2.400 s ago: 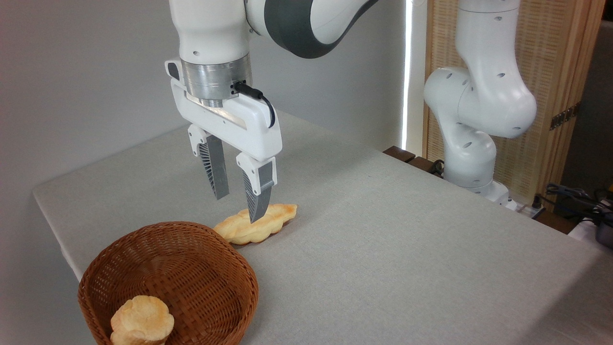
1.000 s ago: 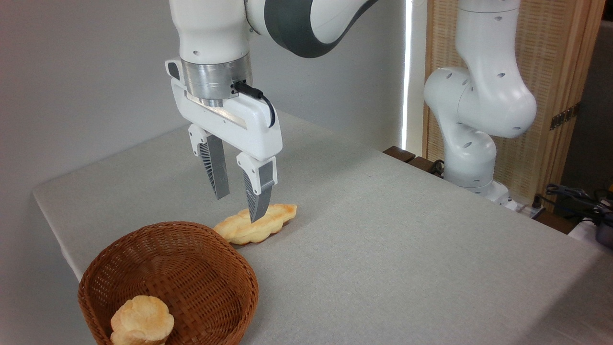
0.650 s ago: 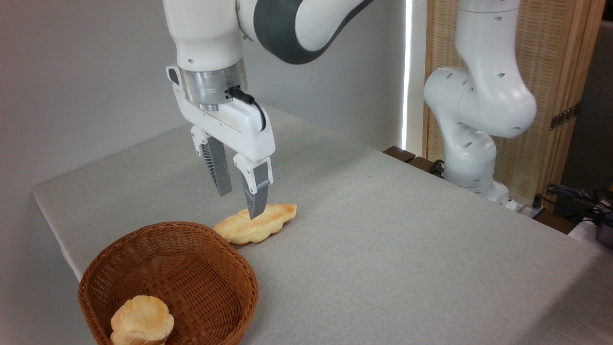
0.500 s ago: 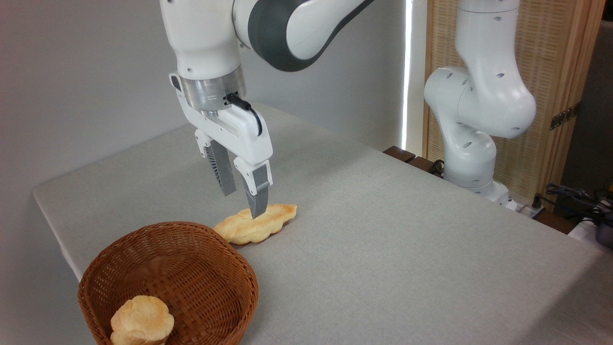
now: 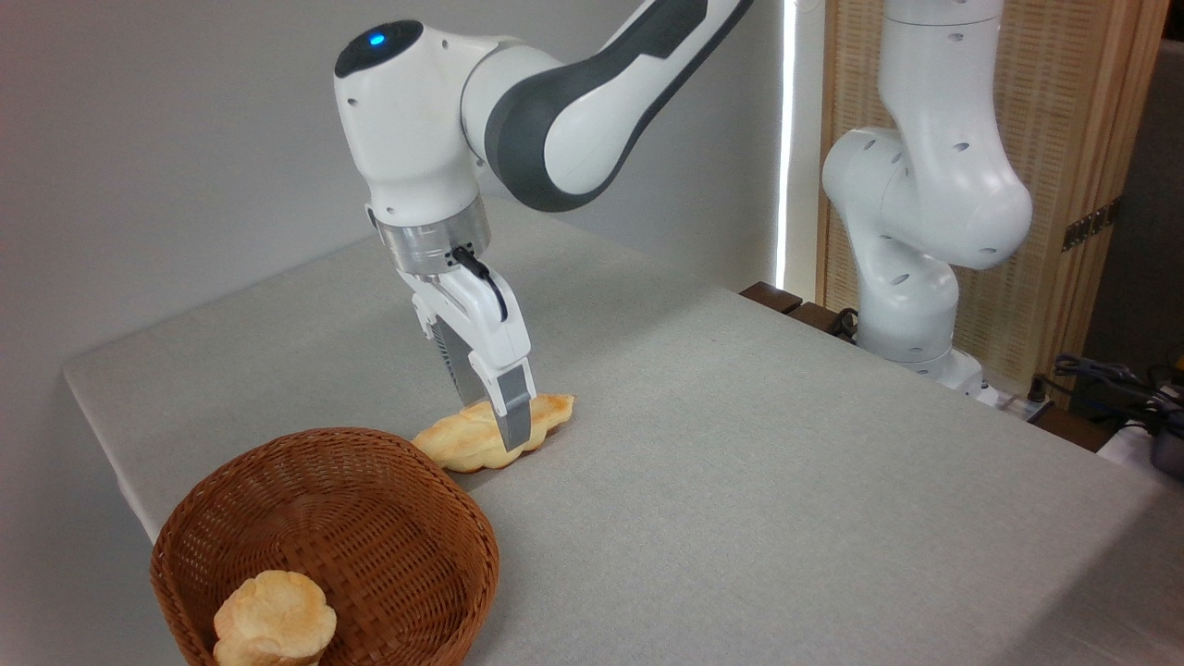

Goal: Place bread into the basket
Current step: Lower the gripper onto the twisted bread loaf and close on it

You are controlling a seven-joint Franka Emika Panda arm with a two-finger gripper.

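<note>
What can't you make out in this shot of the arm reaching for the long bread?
- Hand: the fingers are seen at a slant, so its exact opening is unclear.
- Bread: its middle is behind the near finger; contact unclear.
- Basket: bottom cut by the frame edge.
- Small bread piece: base cut off too.

Plain grey wall [image 5: 166, 139] at 10 o'clock; grey table [image 5: 786, 481] w/ cloth top; wood slat screen [image 5: 1082, 139] at 2 o'clock, bright light strip [image 5: 787, 139] beside it.
</note>
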